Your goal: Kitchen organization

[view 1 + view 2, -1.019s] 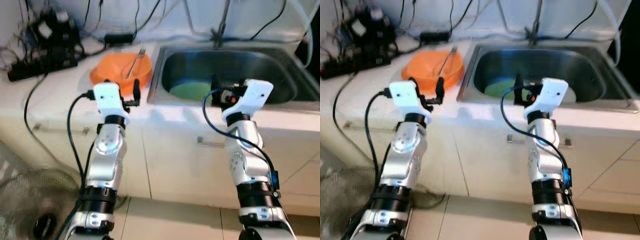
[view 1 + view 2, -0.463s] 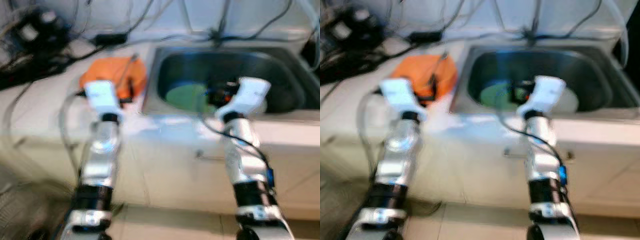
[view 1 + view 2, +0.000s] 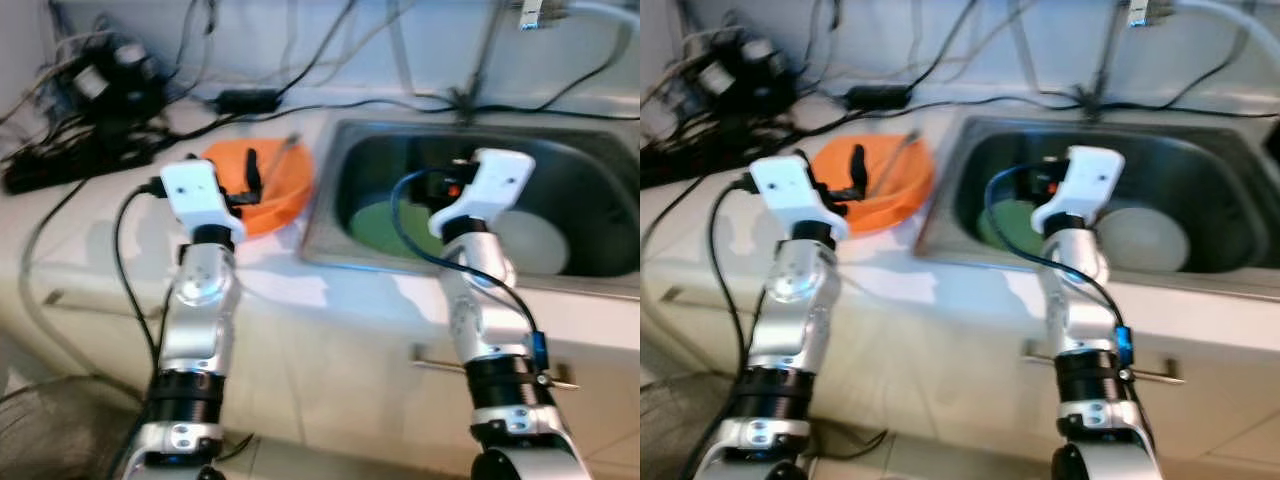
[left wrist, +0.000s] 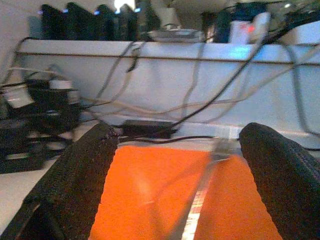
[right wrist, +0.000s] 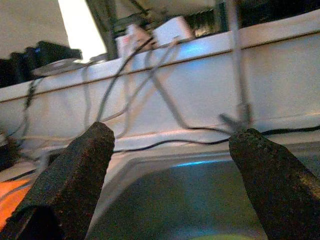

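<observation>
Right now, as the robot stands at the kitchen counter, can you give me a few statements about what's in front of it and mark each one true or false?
1. The orange bowl sits on the counter to the left of the sink. True.
2. The left gripper is shut on the bowl's rim. False: its fingers are open, with the bowl seen between them, and they hold nothing.
3. A green plate and a white plate lie in the sink. True.
4. The right gripper holds the green plate. False: it is open and empty, raised at the sink.
5. A metal utensil rests in the orange bowl. True.
6. The counter behind the bowl is bare. False: black cables and a power strip lie there.
</observation>
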### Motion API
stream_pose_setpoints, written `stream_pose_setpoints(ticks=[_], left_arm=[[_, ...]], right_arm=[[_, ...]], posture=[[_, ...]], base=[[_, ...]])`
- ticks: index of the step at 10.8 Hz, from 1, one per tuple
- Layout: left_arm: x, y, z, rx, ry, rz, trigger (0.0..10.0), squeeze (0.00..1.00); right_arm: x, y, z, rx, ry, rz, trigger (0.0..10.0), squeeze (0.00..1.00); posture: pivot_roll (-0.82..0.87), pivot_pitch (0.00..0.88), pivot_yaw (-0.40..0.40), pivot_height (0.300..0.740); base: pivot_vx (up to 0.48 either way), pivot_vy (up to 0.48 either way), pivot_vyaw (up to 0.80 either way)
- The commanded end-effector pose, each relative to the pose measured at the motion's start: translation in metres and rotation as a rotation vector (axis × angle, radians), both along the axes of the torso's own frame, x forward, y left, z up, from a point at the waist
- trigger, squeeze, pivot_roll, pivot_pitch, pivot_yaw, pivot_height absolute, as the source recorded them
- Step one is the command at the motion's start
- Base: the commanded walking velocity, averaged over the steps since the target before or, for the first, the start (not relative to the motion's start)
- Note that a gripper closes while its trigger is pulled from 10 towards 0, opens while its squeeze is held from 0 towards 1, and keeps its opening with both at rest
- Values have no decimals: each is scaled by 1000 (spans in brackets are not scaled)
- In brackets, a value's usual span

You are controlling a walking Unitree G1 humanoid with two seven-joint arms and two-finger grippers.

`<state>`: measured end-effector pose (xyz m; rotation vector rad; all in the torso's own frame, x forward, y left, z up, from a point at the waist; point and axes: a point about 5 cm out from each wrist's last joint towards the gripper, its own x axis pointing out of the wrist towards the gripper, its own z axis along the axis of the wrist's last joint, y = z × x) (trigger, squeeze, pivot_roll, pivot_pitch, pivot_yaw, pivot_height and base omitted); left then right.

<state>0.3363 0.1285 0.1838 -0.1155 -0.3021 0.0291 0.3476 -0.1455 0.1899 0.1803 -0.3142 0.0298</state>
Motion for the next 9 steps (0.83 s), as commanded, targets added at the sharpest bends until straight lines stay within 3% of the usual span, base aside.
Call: stream_pose_setpoints(ticks=[1, 7, 9], left_arm=[[1, -1, 6, 12, -20, -1, 10000, 0], [0, -5, 15, 15, -47, -36, 10000, 0], [1, -6, 24, 17, -55, -66, 10000, 0]], right_arm=[[0, 0, 1, 11, -4, -3, 10000, 0], [1, 1, 0, 20, 1, -7, 10000, 0], [1, 1, 0, 21, 3, -7, 10000, 0]], posture=[[45, 0, 62, 740], [49, 0, 63, 740], [53, 0, 64, 740]], base=[[405, 0, 0], [409, 0, 0], [0, 0, 0]])
